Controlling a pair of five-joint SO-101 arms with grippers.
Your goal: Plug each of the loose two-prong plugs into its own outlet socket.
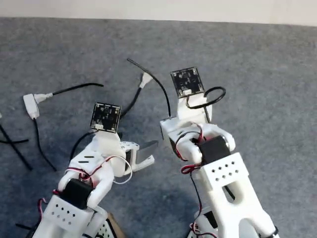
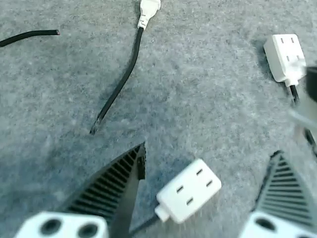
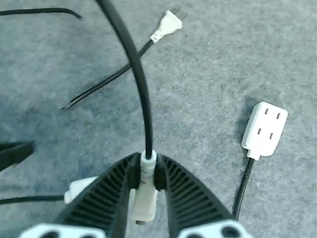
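Note:
My left gripper [image 2: 208, 151] is open well above the grey carpet, and a white outlet socket [image 2: 188, 197] lies below and beyond its fingers [image 2: 111, 191]. In the high view the left gripper [image 1: 141, 153] sits low at the centre. My right gripper [image 3: 147, 161] is shut on a white two-prong plug [image 3: 143, 196], whose black cable [image 3: 133, 74] arcs away from it. A second white outlet socket [image 3: 265, 129] [image 2: 285, 57] lies off to one side. A loose white plug [image 3: 168, 25] [image 2: 148, 9] [image 1: 145, 79] rests farther out on its short black cable.
Another white socket [image 1: 30, 105] with a black cord lies at the left of the carpet. Loose black cable ends [image 1: 79, 88] and a looped cable [image 1: 213, 96] lie around the arms. A tip of the other arm's finger [image 3: 15, 151] shows beside my right gripper.

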